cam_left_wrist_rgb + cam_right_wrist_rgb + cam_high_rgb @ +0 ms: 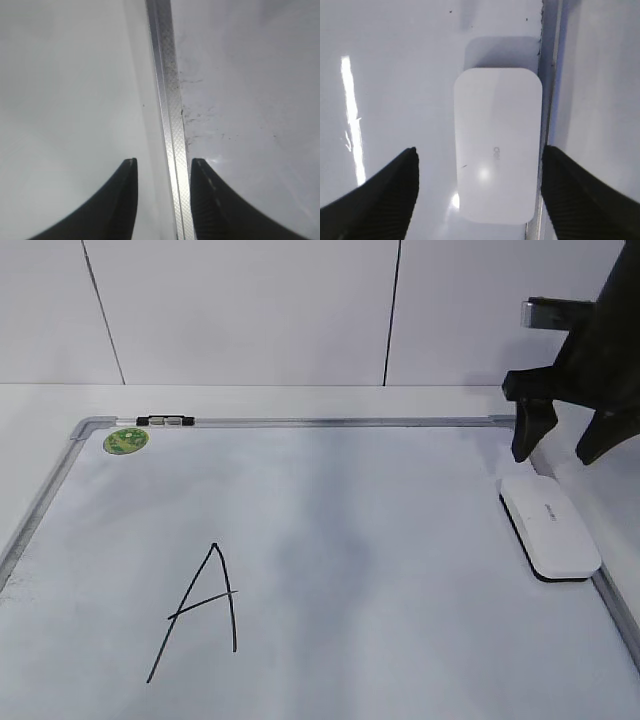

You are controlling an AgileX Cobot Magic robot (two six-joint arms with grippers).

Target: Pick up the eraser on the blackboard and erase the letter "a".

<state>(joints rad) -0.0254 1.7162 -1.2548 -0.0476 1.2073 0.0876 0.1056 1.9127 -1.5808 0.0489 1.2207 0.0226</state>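
Note:
The white eraser point(550, 525) lies flat on the blackboard point(330, 423) against its right frame. In the right wrist view it point(497, 150) lies between my fingers with its grey lettering up. My right gripper point(558, 455) point(480, 150) is open and empty, hovering above the eraser's far end, apart from it. My left gripper point(165, 161) is open and empty, straddling the board's silver frame point(167, 100); it is out of the exterior view. No small cursive "a" shows; only a faint grey smudge point(330, 550) marks mid-board.
A tall capital "A" point(200, 610) is drawn at the board's lower left. A round green sticker point(125, 441) sits at the far left corner, with a small black and silver clip point(165, 421) on the top frame. White wall panels stand behind.

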